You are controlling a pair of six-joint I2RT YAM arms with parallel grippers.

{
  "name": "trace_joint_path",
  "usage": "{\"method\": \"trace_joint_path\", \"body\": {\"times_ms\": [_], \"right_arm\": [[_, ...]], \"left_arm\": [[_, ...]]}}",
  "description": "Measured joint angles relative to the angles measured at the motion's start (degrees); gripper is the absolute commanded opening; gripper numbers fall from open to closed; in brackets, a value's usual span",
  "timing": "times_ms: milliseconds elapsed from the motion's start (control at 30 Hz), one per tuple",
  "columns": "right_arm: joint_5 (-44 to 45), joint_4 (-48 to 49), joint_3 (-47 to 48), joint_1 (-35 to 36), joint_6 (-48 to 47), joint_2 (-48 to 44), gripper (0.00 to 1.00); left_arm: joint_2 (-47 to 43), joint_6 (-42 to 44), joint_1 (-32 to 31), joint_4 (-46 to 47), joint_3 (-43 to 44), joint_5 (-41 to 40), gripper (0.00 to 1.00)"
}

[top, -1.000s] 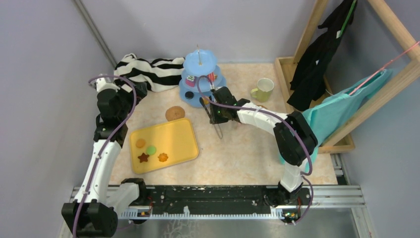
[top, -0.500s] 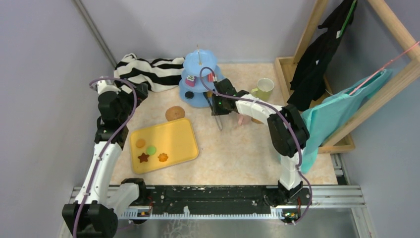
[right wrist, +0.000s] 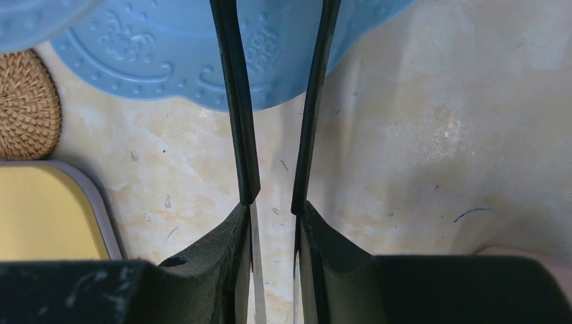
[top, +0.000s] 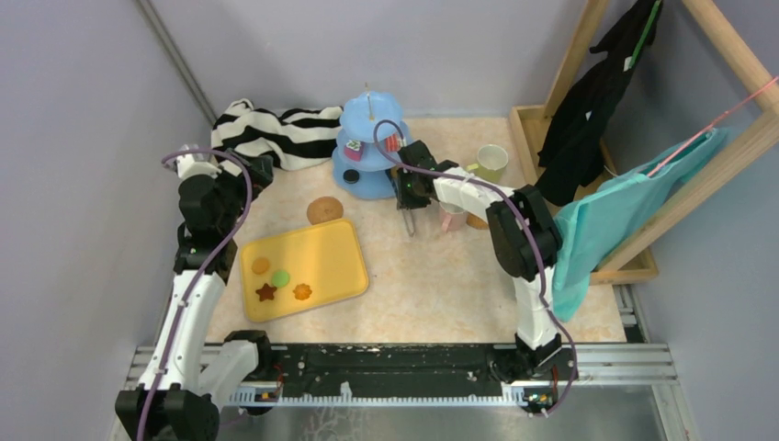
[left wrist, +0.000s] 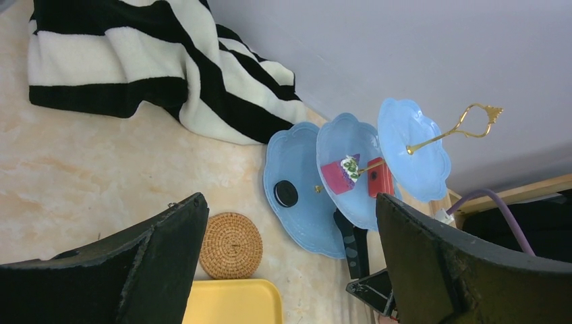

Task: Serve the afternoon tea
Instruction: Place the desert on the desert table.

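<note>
Beige marbled worktop (top: 441, 276). On the far side of the right jaws, close by, light-blue three-tier stand (top: 354, 188); left of them, round cork coaster (top: 323, 209) and, nearer the arm bases, yellow tray (top: 331, 262). Right of those jaws, pink cup (top: 452, 218), close by; farther right and back, yellow-green cup (top: 489, 165). Ahead of the left jaws, striped cloth (top: 276, 133), bunched near the back wall.
</note>
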Motion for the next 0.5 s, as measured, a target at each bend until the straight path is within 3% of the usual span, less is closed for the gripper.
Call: {"method": "trace_joint_path", "body": {"times_ms": [500], "right_arm": [[0.59, 0.22, 0.46, -3.19, 2.4, 0.57, 0.15]], "left_arm": [[-0.74, 0.13, -0.24, 0.28, -0.83, 0.0, 0.98]]}}
